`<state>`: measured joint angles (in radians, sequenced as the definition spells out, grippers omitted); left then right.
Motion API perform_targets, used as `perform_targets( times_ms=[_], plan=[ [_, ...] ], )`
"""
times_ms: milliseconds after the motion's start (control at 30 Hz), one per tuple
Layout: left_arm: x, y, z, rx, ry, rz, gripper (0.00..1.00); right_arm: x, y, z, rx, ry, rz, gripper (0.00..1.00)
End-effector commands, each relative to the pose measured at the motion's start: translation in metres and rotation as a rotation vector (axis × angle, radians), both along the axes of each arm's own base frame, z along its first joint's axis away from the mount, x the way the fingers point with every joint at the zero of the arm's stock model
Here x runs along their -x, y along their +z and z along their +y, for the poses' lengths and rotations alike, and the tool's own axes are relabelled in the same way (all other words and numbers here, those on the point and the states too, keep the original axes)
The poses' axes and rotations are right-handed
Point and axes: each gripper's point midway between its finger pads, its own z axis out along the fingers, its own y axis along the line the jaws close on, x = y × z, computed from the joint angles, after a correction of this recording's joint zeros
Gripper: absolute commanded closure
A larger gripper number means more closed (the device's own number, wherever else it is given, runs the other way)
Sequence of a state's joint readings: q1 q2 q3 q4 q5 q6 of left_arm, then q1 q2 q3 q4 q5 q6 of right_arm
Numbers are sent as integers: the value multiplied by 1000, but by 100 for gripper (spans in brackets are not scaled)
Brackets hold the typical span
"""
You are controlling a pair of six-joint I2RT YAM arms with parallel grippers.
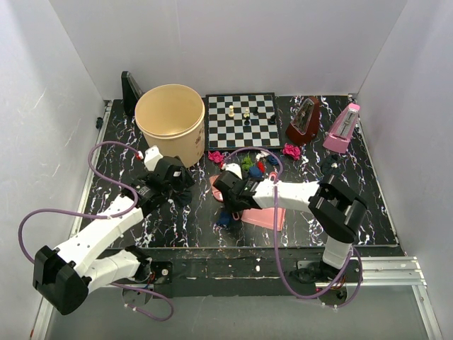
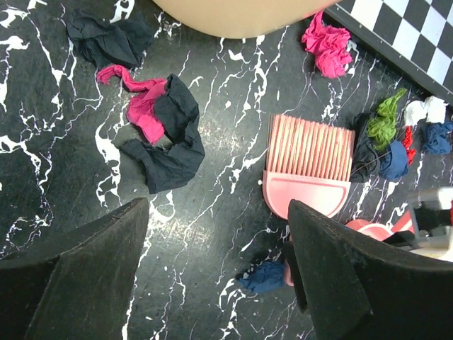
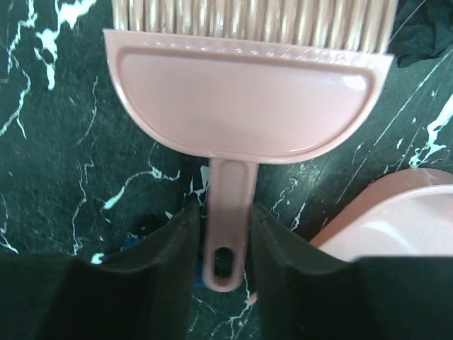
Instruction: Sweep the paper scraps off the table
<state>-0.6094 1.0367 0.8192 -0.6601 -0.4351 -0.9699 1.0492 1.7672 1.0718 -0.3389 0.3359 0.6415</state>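
Observation:
A pink hand brush (image 3: 248, 106) lies flat on the black veined table (image 2: 233, 106), bristles pointing away. Its thin handle (image 3: 228, 191) sits between the fingers of my right gripper (image 3: 225, 212), which stands open with narrow gaps on both sides. Paper scraps lie around it: a black and magenta wad (image 2: 159, 120), a magenta one (image 2: 328, 49), a green, blue, red and white cluster (image 2: 393, 142), and a blue wad (image 2: 265, 276) near the handle. My left gripper (image 2: 218, 205) hovers open and empty over the table left of the brush.
A pink dustpan (image 1: 265, 216) lies right of the brush. A tan bucket (image 1: 170, 117) and a chessboard (image 1: 241, 120) with small pieces stand at the back. Two metronome-like objects, brown (image 1: 304, 122) and pink (image 1: 342, 129), stand at the back right.

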Motion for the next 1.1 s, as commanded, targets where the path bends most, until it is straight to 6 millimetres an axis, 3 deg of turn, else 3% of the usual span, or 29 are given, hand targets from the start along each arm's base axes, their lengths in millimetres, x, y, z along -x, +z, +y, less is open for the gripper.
perform_targets(
  times_ms=[0, 67, 167, 300, 400, 600, 667, 733, 833, 900, 933, 967, 1067],
  plan=[
    [2, -2, -4, 22, -32, -3, 20, -8, -2, 5, -13, -37, -6, 66],
    [2, -3, -10, 43, -58, 1, 19, -8, 9, 5, -63, -30, -38, 73],
    [3, -5, -26, 103, -118, 2, 19, -10, 41, 4, -137, -16, -102, 77],
    [0, 5, -78, 318, -299, -62, 14, -10, 80, -4, -185, 0, -167, 78],
    [-5, 17, -103, 443, -361, -105, 12, -6, 103, -8, -247, 14, -194, 77],
    [-13, 25, -123, 509, -416, -128, 14, 6, 141, -10, -345, 39, -204, 77],
    [-19, 40, -127, 541, -417, -180, 18, 8, 148, -12, -364, 44, -213, 77],
    [-21, 45, -129, 568, -406, -195, 26, 11, 151, -13, -371, 53, -210, 77],
    [-26, 48, -136, 621, -401, -229, 47, 15, 154, -13, -390, 68, -204, 77],
    [-28, 47, -144, 638, -407, -230, 69, 15, 155, -13, -396, 74, -205, 77],
    [-28, 48, -149, 640, -415, -226, 88, 16, 155, -14, -393, 74, -206, 75],
    [-27, 46, -154, 635, -424, -214, 100, 15, 154, -16, -381, 70, -212, 70],
    [-27, 45, -162, 617, -435, -222, 100, 15, 159, -28, -385, 51, -236, 28]
  ],
)
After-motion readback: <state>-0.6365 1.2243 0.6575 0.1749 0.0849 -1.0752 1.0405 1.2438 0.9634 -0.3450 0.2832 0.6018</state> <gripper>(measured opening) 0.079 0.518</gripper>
